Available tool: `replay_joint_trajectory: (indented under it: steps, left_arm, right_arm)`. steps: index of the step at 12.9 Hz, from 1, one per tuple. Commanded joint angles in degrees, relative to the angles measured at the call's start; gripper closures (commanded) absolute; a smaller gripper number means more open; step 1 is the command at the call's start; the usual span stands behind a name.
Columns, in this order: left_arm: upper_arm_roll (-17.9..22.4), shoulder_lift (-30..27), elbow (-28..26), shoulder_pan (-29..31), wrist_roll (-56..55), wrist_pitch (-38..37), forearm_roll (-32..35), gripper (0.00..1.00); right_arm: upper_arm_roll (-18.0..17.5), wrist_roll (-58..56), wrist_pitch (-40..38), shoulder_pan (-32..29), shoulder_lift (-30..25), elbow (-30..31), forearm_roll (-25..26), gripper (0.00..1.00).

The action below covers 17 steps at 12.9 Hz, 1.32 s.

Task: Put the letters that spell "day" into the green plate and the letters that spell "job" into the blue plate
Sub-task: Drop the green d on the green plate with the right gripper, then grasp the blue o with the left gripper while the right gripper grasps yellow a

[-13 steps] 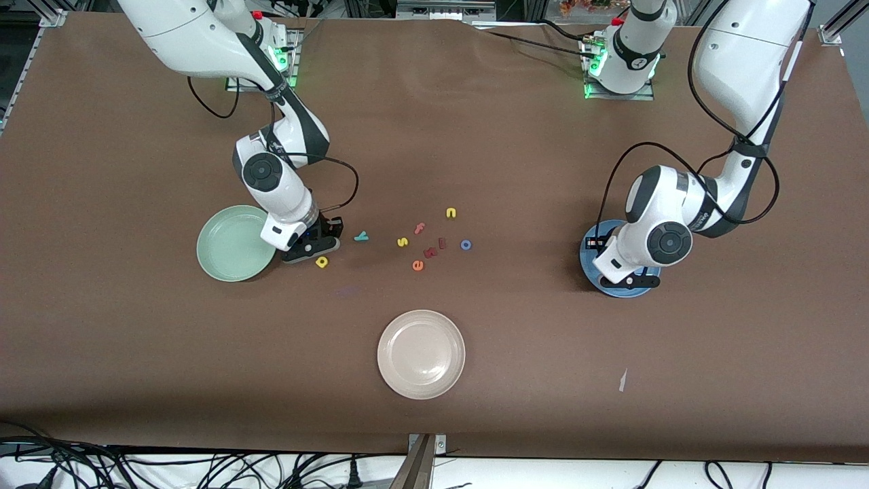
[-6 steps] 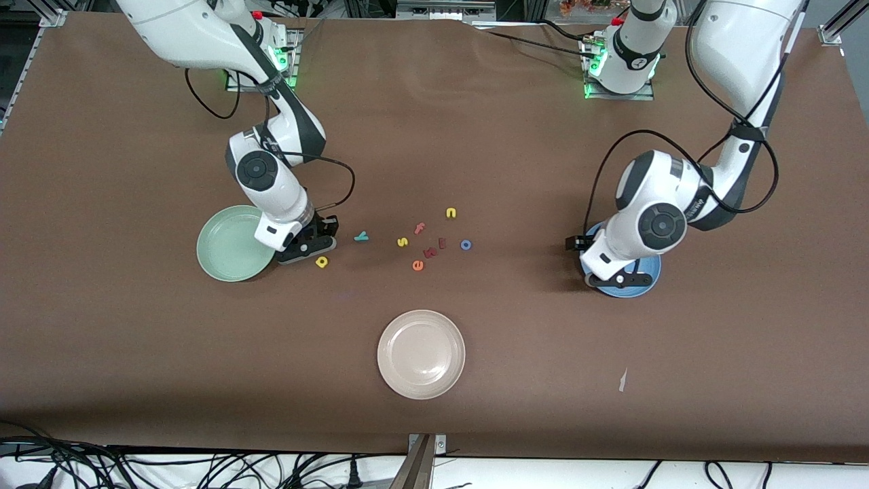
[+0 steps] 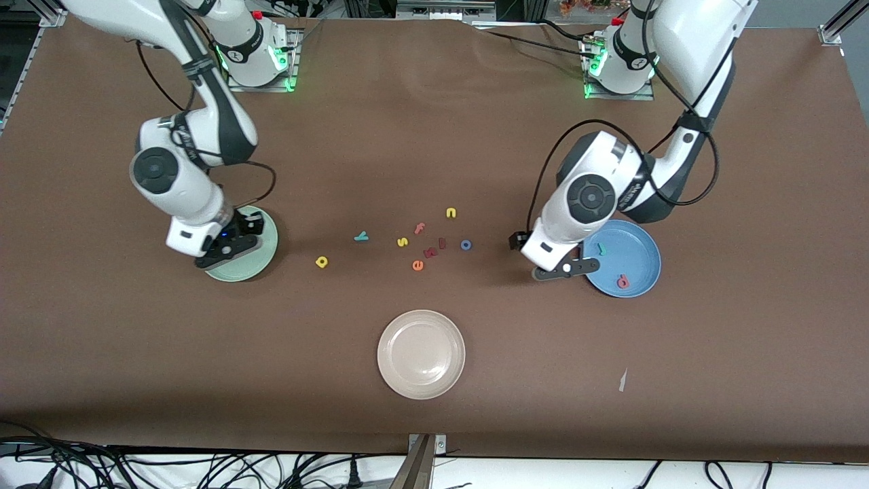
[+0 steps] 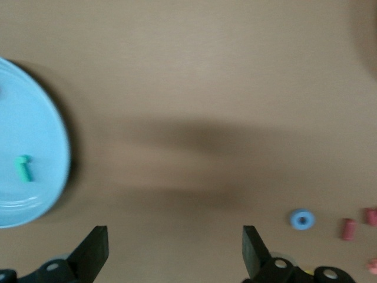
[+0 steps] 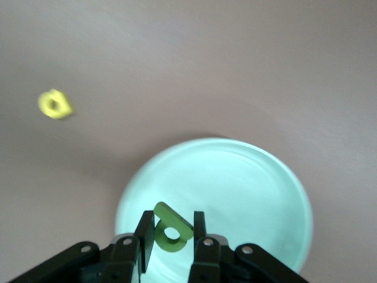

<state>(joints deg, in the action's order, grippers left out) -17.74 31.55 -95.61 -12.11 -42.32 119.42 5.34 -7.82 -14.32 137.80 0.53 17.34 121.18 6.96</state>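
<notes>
Claws split the work: your right claw [image 5: 172,242], over the green plate [image 5: 253,177], pinches the green d [image 5: 172,229] for dropping; your left claw [image 4: 174,253] gapes empty, heading for the blue o [image 4: 302,220] beside the blue plate [image 3: 641,248].

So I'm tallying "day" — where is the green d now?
The green d is pinched in the right gripper, over the green plate at the right arm's end of the table; not yet dropped.
</notes>
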Motion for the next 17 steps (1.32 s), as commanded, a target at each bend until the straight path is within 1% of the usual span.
replay_joint_trajectory:
  steps: [1,2,4,5,6,8,10,12,13,14,15,16,17]
  left_arm:
    - [0.33,8.15,9.81,-5.27,-8.61,-0.77,0.46,0.0]
    - [0.42,9.91,11.4,-6.69,-11.09,-0.34,0.72,0.0]
    - [0.51,12.21,13.69,-7.84,-11.99,0.89,0.47,0.0]
    - [0.51,13.26,14.83,-8.45,-13.47,1.07,0.38,0.0]
    - [0.6,14.49,16.23,-9.76,-15.05,1.25,0.55,0.0]
    - [0.95,16.6,18.09,-11.09,-17.43,1.25,0.81,0.0]
    - [1.04,17.4,18.27,-11.54,-17.53,1.86,0.99,0.0]
    - [1.04,17.93,18.18,-12.06,-17.36,2.83,1.69,0.0]
    - [1.04,18.02,17.83,-12.24,-17.35,3.44,3.78,0.06]
    - [1.04,18.02,17.22,-11.98,-17.44,3.62,5.02,0.16]
    - [1.04,18.1,16.61,-12.24,-17.53,3.62,5.03,0.29]
    - [0.95,18.02,15.99,-12.24,-17.62,3.62,4.95,0.37]
    - [0.78,18.02,15.29,-12.24,-17.7,3.62,4.6,0.4]
  right_arm:
    - [-0.8,-1.24,1.24,-1.5,0.06,1.87,-0.36,0.2]
    - [-0.8,-0.02,1.24,-1.41,0.15,1.95,-0.54,0.02]
    - [-1.06,4.37,0.98,-0.19,0.33,1.35,-0.45,0.02]
    - [-1.06,7.17,1.33,1.65,0.68,1.08,-0.45,0.02]
    - [-0.97,9.81,0.98,4.89,1.38,-1.19,-0.89,0.02]
    - [-0.62,15.26,1.42,9.65,5.58,-5.75,-1.6,0.02]
    - [1.3,18.79,2.3,13.43,10.59,-11.38,-1.6,0.02]
    - [1.67,18.98,6.32,14.5,13.67,-12.46,-1.6,0.02]
    - [1.67,18.98,7.73,14.5,14.56,-12.37,-1.51,0.03]
    - [1.75,18.98,7.92,14.5,14.83,-12.28,-1.6,0.05]
    - [1.75,19.07,8.01,14.5,15.26,-12.11,-1.6,0.08]
    - [1.75,19.16,8.53,14.59,15.79,-12.02,-1.77,0.11]
    - [1.75,19.5,9.67,14.85,15.97,-11.5,-1.77,0.18]
